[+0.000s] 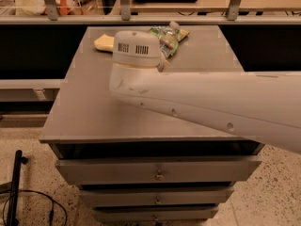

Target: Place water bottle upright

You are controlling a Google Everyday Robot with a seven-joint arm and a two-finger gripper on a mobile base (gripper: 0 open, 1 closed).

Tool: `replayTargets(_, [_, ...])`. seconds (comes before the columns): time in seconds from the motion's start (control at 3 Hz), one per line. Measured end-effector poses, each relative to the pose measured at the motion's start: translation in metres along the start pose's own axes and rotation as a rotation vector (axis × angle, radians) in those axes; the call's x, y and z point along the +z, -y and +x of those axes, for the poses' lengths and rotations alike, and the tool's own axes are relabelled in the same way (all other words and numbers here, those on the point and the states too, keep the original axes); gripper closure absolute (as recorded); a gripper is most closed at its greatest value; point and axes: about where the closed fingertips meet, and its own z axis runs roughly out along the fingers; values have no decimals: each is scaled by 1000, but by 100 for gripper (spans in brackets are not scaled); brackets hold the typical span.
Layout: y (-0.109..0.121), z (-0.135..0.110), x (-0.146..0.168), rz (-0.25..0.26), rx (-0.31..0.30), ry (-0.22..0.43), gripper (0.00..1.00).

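Note:
The water bottle shows only in part, in front of the green snack bag. My white arm (211,102) reaches from the right across the grey cabinet top (84,107). Its wrist housing (136,51) is over the back middle of the top. My gripper lies behind this housing and is almost wholly hidden. It is close to the green snack bag (168,36) and the yellow sponge (103,42).
The cabinet has several drawers (157,171) below its top. A black counter and a railing (141,19) run behind it. A black stand and cable (16,192) are on the floor at the lower left.

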Motion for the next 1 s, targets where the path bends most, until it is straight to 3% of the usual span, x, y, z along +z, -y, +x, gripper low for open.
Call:
replayTargets(0.67, [24,58,18,65,-108,-273,100])
replayTargets(1.0, [30,72,18,88,-182,-349,100])
